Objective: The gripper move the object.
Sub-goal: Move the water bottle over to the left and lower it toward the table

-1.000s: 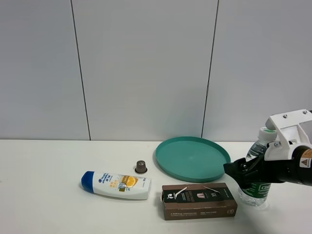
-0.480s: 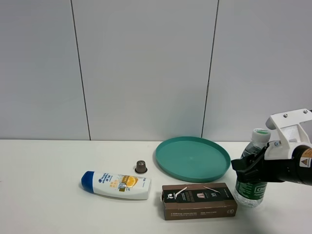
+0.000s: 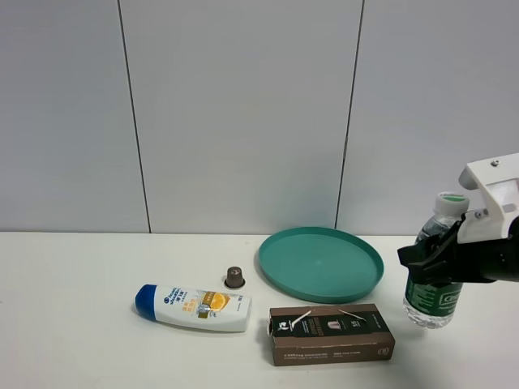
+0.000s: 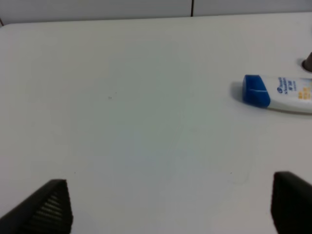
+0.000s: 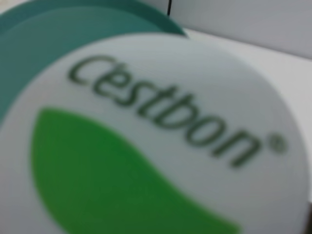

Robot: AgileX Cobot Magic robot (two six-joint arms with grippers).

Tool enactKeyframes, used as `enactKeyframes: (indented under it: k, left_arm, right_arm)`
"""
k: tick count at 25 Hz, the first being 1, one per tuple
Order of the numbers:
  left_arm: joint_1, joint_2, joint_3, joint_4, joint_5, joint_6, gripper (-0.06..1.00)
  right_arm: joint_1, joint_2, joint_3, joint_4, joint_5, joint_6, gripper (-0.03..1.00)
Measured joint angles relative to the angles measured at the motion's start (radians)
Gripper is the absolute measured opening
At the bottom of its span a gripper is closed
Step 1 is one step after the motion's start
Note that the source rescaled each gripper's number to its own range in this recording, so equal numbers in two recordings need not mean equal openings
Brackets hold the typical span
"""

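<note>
Two arms on this rig; only the right one shows in the high view.

Right gripper: at the far right of the counter, reaching in from the right edge, with a white bracket on top. Its dark fingers are clamped across the mid-body of the water bottle, just above the green label. The bottle is upright with its white cap uppermost. It sits right of the teal plate and beyond the right end of the brown box, touching neither. Its base is raised a little off the counter.

Right wrist view: almost filled by the blurred top of the cap, printed "Cestbon" over a green patch. A strip of the teal plate's rim shows behind it. No fingers visible in this view.

Left gripper: seen only in its own wrist view. Its two dark fingers are spread wide with bare counter between them, gripping nothing. It is well apart from the white shampoo bottle.

Other items, high view: the shampoo bottle lies on its side with its blue cap to the left, left of the box. A small brown capsule stands just behind it, near the plate's left rim. The box lies flat in front of the plate.
</note>
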Motion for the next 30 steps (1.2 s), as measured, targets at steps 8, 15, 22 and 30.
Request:
enactKeyframes:
  k: [8, 15, 22, 30]
  left_arm:
    - [0.000, 0.000, 0.000, 0.000, 0.000, 0.000, 1.00]
    - [0.000, 0.000, 0.000, 0.000, 0.000, 0.000, 1.00]
    - [0.000, 0.000, 0.000, 0.000, 0.000, 0.000, 1.00]
    - [0.000, 0.000, 0.000, 0.000, 0.000, 0.000, 1.00]
  right_arm:
    - [0.000, -0.181, 0.001, -0.020, 0.013, 0.121, 0.00]
    - [0.053, -0.251, -0.119, -0.337, 0.085, 0.462, 0.00]
    - [0.213, -0.231, -0.456, -0.612, 0.334, 0.698, 0.00]
    - [0.420, -0.022, -0.853, -0.627, 0.717, 0.718, 0.00]
